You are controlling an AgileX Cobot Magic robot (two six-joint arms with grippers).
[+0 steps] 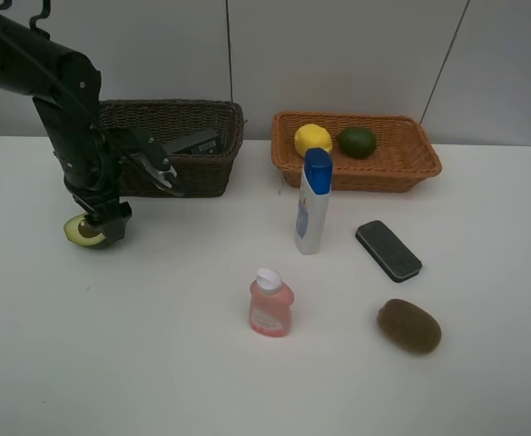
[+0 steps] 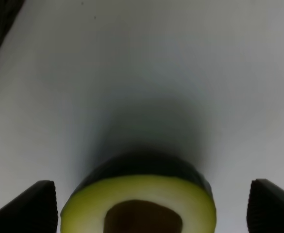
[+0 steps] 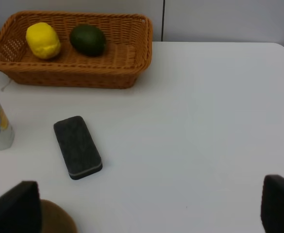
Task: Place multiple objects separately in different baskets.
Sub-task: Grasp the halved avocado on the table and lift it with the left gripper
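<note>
The halved avocado [image 1: 85,231] lies cut face up on the white table, left of the dark brown basket [image 1: 212,170]. My left gripper [image 1: 102,222] is down over the avocado [image 2: 139,194], open, with a finger [image 2: 30,208] on each side and a gap to each. A dark object [image 1: 197,143], apparently the pump bottle, lies in the brown basket. The lemon [image 1: 312,138] and lime [image 1: 357,142] sit in the orange-tan basket [image 1: 374,177]. My right gripper [image 3: 146,213] is open and empty above the kiwi [image 3: 57,218] and eraser [image 3: 77,146]; it does not show in the high view.
The white blue-capped bottle [image 1: 313,202] stands mid-table. The pink bottle [image 1: 270,307] stands in front of it. The eraser [image 1: 388,250] and kiwi [image 1: 408,326] lie at the right. The left arm [image 1: 65,100] leans in front of the brown basket's left end.
</note>
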